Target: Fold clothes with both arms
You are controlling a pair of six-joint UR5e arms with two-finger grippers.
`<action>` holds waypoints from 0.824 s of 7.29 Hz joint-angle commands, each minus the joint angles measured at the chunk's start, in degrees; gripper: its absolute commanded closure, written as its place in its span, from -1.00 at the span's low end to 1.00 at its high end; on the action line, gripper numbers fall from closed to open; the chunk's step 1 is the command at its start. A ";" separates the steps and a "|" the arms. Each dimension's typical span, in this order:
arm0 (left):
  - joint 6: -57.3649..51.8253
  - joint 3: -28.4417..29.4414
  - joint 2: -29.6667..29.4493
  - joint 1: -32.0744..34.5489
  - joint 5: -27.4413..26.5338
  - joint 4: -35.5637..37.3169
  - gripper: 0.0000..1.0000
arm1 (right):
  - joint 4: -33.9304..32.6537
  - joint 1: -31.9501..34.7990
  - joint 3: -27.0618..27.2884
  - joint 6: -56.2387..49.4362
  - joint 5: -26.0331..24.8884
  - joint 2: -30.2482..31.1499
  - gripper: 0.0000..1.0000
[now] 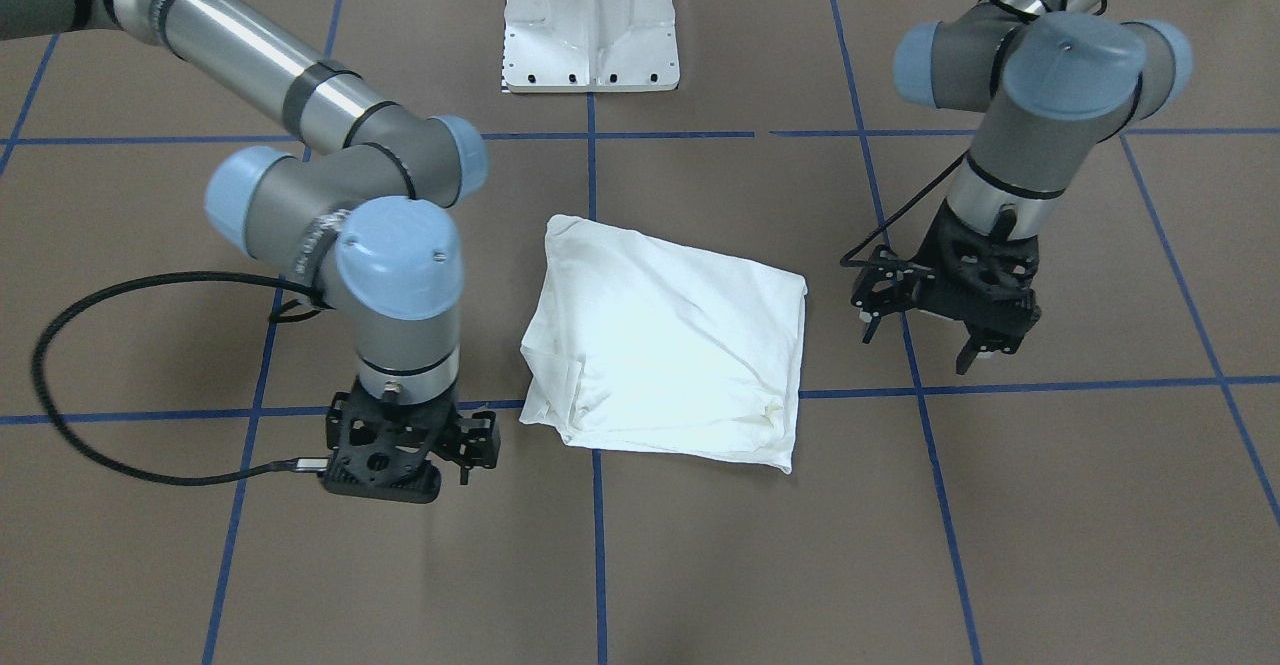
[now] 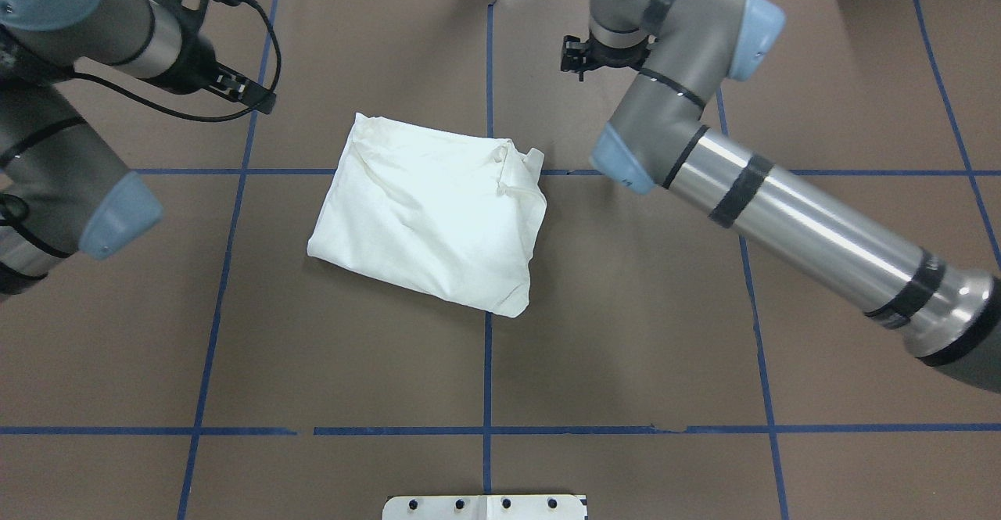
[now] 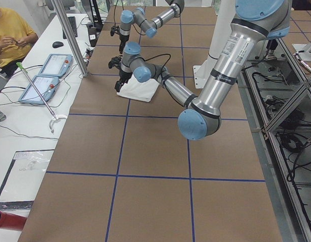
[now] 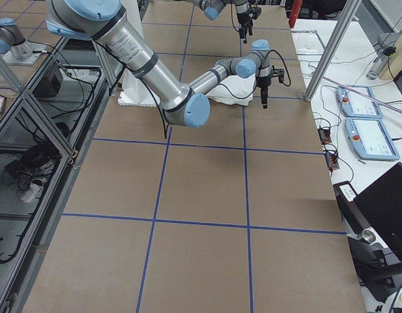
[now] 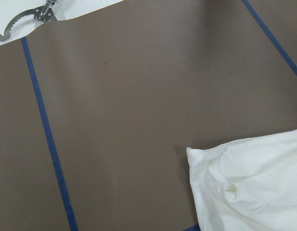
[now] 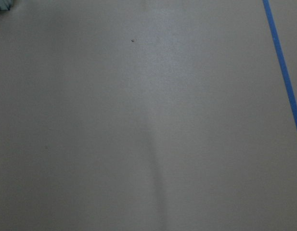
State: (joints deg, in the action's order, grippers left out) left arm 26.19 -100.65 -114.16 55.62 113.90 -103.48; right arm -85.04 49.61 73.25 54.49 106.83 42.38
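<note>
The white T-shirt (image 1: 665, 345) is lying folded into a compact bundle at the middle of the desk (image 1: 1000, 545). We are hovering the left end effector (image 1: 922, 343) near one side, jaws apart and empty. The right end effector (image 1: 395, 455) is standing near the other side, also empty, and we cannot tell whether it is open or closed. Any last fold, we judge, is calling for matched corner pinches, lifted together.

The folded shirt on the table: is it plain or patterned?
Plain white T-shirt, no print showing; clearest in the overhead exterior view.
</note>
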 commanded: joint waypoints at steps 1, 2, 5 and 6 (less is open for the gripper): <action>-20.28 -4.03 5.51 13.74 9.45 10.44 -1.00 | -2.13 12.73 10.03 -23.09 13.71 12.92 -1.00; -30.57 -3.68 8.48 20.95 12.02 14.76 -1.00 | -4.67 18.36 12.42 -34.94 15.85 18.38 -1.00; -42.35 3.83 15.89 33.82 11.96 18.93 -1.00 | -7.33 31.65 12.88 -59.25 22.27 32.97 -1.00; -42.27 5.19 19.81 34.12 12.13 18.41 -1.00 | -6.64 35.69 13.14 -67.67 23.07 38.51 -1.00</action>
State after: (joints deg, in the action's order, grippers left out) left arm -15.07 -98.50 -98.25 87.46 125.82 -85.16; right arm -92.02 79.97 86.10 -2.70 128.33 73.87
